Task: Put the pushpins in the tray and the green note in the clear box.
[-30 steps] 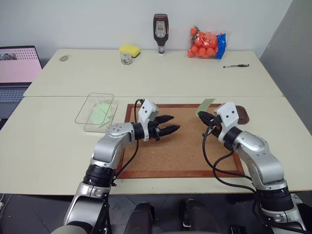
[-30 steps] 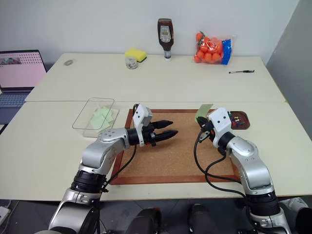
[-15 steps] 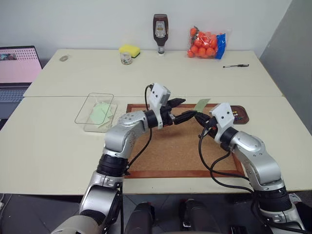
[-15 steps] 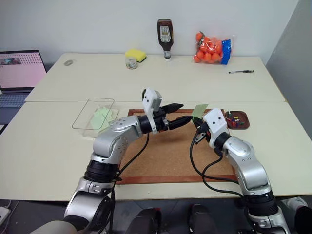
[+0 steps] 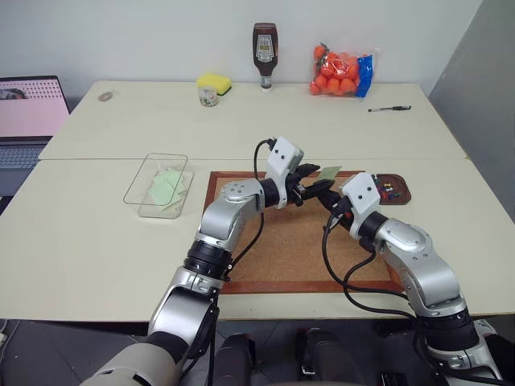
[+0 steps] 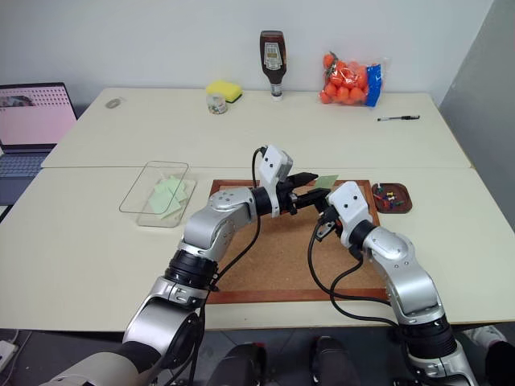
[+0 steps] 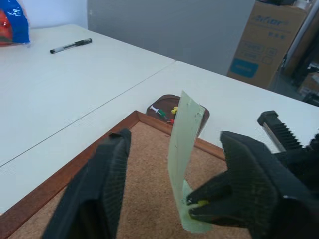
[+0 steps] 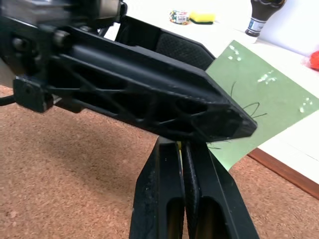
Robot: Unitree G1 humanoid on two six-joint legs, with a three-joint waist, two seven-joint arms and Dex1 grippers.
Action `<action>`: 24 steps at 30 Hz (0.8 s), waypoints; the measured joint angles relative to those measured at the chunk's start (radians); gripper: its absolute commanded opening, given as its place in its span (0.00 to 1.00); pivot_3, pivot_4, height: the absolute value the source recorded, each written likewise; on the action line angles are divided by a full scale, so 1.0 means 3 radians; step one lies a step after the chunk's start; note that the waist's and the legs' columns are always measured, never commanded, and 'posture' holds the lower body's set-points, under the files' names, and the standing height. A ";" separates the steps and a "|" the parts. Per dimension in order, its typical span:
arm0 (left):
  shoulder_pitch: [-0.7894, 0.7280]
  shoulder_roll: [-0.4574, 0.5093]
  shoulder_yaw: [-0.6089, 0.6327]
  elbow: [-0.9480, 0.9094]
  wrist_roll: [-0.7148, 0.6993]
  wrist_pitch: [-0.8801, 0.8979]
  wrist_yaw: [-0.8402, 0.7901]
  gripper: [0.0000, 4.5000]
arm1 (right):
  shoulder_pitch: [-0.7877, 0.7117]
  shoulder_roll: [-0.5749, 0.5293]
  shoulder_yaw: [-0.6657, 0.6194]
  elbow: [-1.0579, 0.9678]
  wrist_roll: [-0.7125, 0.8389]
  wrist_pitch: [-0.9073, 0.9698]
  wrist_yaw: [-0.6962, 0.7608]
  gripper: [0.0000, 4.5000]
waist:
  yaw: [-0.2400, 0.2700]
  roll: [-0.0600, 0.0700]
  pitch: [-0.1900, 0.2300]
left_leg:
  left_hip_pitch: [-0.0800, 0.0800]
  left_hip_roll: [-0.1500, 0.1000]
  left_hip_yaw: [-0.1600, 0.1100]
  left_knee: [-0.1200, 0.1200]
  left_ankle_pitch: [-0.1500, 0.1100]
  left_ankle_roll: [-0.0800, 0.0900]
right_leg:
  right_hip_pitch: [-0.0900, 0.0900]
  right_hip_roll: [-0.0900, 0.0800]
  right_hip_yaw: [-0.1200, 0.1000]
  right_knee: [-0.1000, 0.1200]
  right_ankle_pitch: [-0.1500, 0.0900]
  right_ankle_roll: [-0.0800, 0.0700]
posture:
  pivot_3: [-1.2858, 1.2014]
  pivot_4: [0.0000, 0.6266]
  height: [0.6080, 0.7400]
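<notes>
over the cork board [image 5: 282, 241], the right gripper [image 5: 328, 195] is pinching a green note [image 7: 183, 144] while the left gripper [image 7: 174, 199] is straddling it half open, with pushpins [image 5: 389, 190] sitting in the tray [image 5: 398, 197] at right and the clear box [image 5: 153, 189] waiting far left.

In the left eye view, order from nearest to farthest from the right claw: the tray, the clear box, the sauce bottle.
From the right claw:
1. The tray, just to its right.
2. The clear box, left across the cork board.
3. The sauce bottle, at the table's far edge.
</notes>
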 measured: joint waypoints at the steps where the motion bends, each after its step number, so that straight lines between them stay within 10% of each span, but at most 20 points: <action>1: 0.0000 -0.0002 0.0000 0.0011 0.0005 0.0000 0.0003 0.44 | 0.0000 0.0001 0.0000 0.0000 0.0000 0.0000 0.0000 0.00 | 0.0000 0.0000 0.0000 | 0.0000 0.0000 0.0000 0.0000 0.0000 0.0000 | 0.0000 0.0000 0.0000 0.0000 0.0000 0.0000 | 0.52 0.24 1.00; 11: -0.0014 0.0021 0.0010 0.0126 0.0063 0.0046 0.0129 0.02 | -0.0001 0.0009 0.0009 -0.0001 -0.0023 -0.0012 -0.0008 0.00 | 0.0000 0.0000 0.0000 | 0.0000 0.0000 0.0001 0.0000 0.0000 0.0000 | 0.0000 0.0000 0.0001 0.0000 0.0000 0.0000 | 0.52 0.24 1.00; 24: -0.0015 -0.0025 0.0137 0.0133 -0.0008 0.0412 0.0261 0.00 | 0.0000 0.0041 0.0061 -0.0001 -0.0191 -0.0361 -0.0091 0.00 | 0.0000 0.0000 0.0000 | 0.0000 0.0000 0.0000 0.0001 0.0000 0.0000 | 0.0000 0.0000 0.0001 0.0001 0.0000 0.0000 | 0.52 0.24 1.00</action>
